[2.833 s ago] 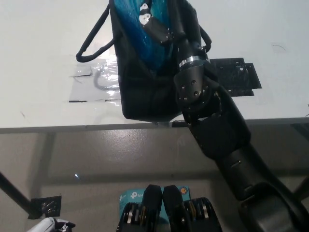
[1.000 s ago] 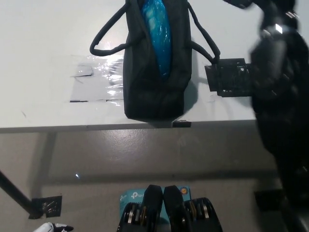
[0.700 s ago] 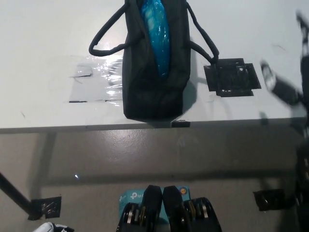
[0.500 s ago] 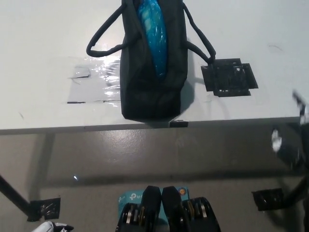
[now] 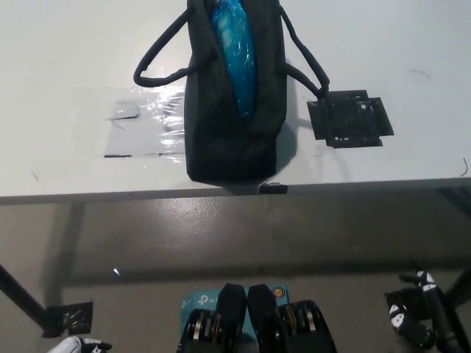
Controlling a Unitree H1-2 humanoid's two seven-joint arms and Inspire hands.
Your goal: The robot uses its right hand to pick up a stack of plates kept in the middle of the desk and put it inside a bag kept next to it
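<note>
The stack of plates point(image 5: 234, 55), in blue wrapping, sat inside the black bag point(image 5: 232, 110) at the upper centre of the frame, showing through its open top. The bag stood on the white table point(image 5: 59, 59) at its near edge, between a clear tape patch point(image 5: 143, 125) and a black tape patch point(image 5: 349, 119). The right hand point(image 5: 413, 318) was at lower right, off the table, holding nothing; its fingers were spread wide. The left hand point(image 5: 79, 344) barely showed at the lower left edge, state indeterminable.

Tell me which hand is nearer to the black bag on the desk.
Right, though neither is close. The right hand hangs below the desk edge, to the right of the bag; the left hand barely shows at the bottom-left corner.
</note>
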